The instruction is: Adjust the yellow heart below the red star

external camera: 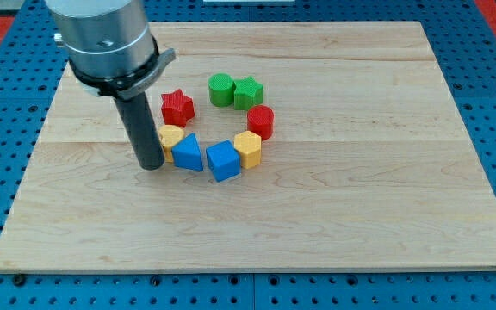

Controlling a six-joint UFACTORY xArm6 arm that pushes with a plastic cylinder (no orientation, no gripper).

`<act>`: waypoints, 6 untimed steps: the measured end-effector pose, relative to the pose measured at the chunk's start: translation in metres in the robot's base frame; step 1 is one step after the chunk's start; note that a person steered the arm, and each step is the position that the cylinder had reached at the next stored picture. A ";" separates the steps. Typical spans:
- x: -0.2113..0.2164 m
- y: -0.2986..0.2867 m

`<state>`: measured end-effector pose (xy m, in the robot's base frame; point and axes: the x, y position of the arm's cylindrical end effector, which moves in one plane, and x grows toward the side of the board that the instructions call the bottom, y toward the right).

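Observation:
The yellow heart (pixel 170 137) lies just below the red star (pixel 177 107), left of the board's middle, and touches the blue triangle (pixel 188 153) on its lower right. My tip (pixel 151 164) rests on the board at the heart's lower left, close against it; the rod partly hides the heart's left edge. The arm's grey body rises toward the view's top left.
A ring of blocks sits near the board's middle: green cylinder (pixel 221 89), green star (pixel 248 90), red cylinder (pixel 261 121), yellow hexagon (pixel 248 148), blue cube (pixel 224 161). The wooden board (pixel 386 172) lies on a blue pegboard.

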<state>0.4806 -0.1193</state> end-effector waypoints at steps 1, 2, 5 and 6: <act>-0.007 0.011; -0.010 0.005; -0.010 -0.013; -0.019 -0.012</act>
